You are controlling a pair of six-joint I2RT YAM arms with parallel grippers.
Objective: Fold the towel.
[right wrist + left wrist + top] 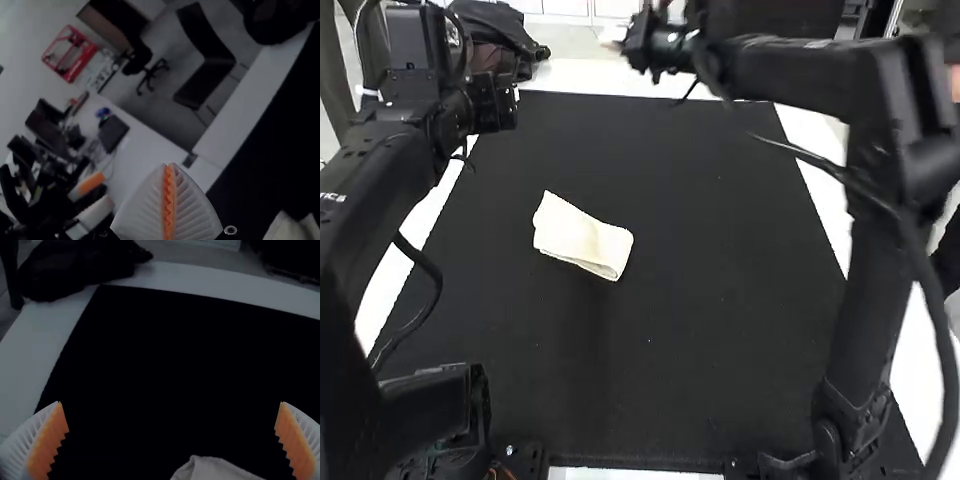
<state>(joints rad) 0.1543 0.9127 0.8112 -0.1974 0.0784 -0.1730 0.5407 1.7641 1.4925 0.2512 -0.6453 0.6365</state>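
Observation:
The cream towel [582, 238] lies left of the middle of the black mat as a short folded strip, slanting, with layered edges at its near right end. My left gripper [498, 104] is beyond the towel, off to its left. In the left wrist view, my left gripper [172, 407] stands open, with a corner of the towel [212, 469] below. My right gripper [612, 42] is over the table's far edge, away from the towel. In the right wrist view, my right gripper [169, 166] is shut with its pads together, and part of the towel [290, 228] shows.
The black mat [720, 300] covers most of the white table [610, 78]. A dark bag [490, 30] rests at the far left corner. The right arm [800, 75] spans the far right side above the mat. The left arm's fingers [90, 183] are left of my right gripper.

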